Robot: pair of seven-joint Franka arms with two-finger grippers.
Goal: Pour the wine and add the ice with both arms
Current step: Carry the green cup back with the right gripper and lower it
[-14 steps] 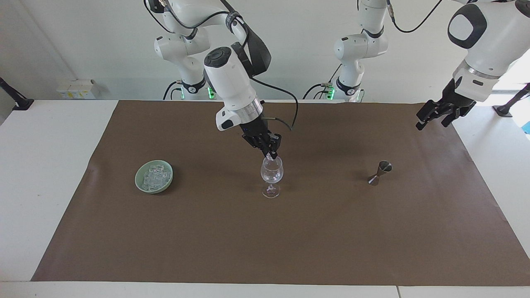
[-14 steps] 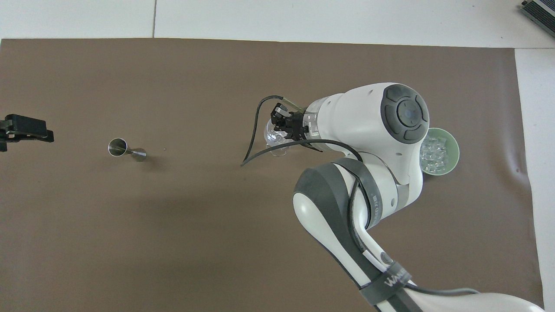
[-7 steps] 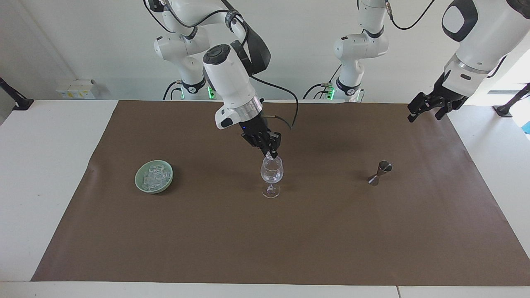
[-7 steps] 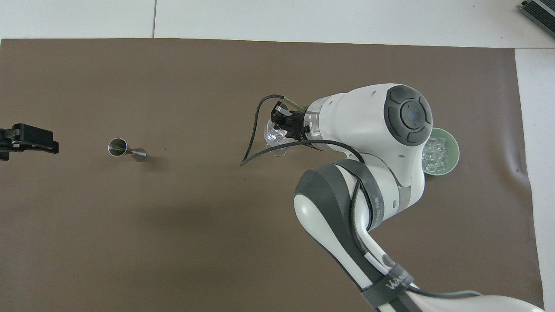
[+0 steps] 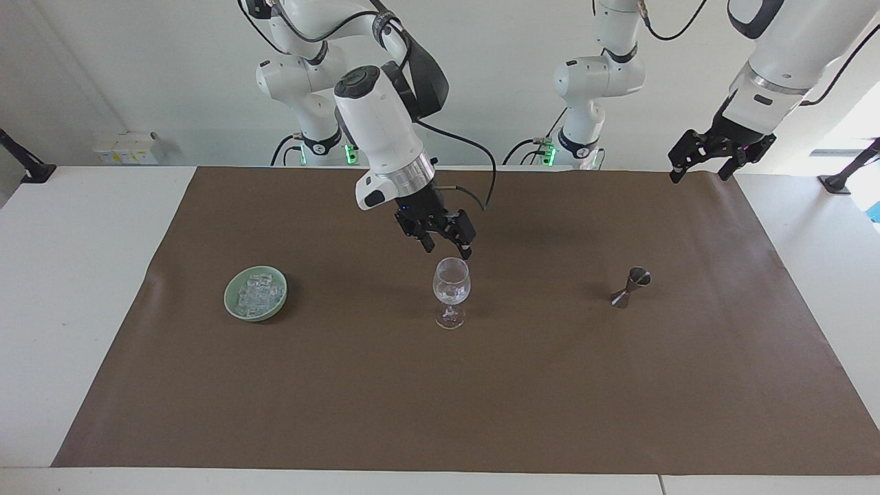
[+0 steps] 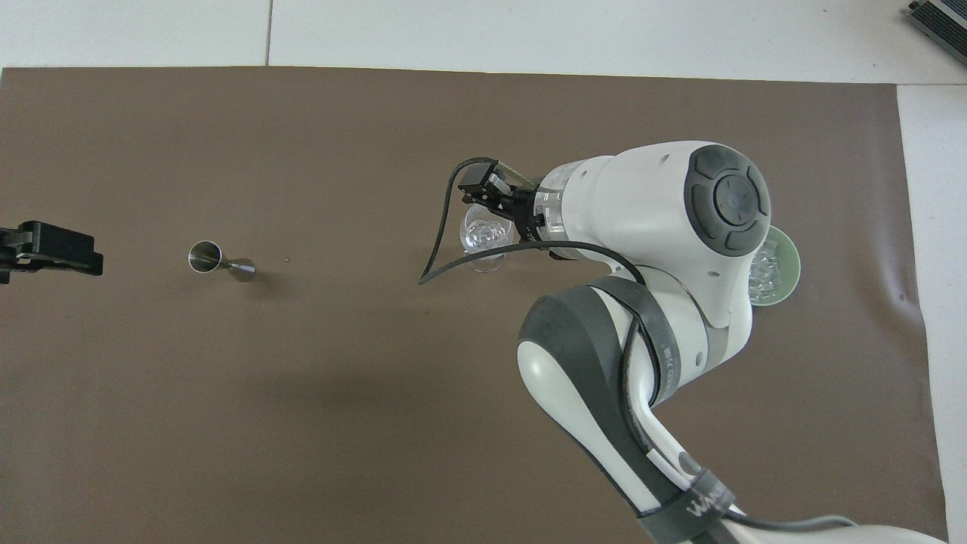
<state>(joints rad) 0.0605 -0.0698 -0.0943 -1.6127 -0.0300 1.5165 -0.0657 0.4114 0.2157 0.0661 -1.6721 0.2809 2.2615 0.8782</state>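
Brown mat (image 5: 481, 399): clear glassy ice (image 5: 260, 293) cubes heaped in green bowl (image 5: 232, 307).

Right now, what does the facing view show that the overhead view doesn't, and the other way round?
Facing view only: both arm bases at the wall, the whole bowl of ice, and the gap between the open right gripper and the glass beneath it. The open left gripper hangs over the mat's side edge.

Overhead view only: the glass's inside from above, and a laptop-like thing in the corner.

Both: glass, jigger, bowl, mat, both grippers.
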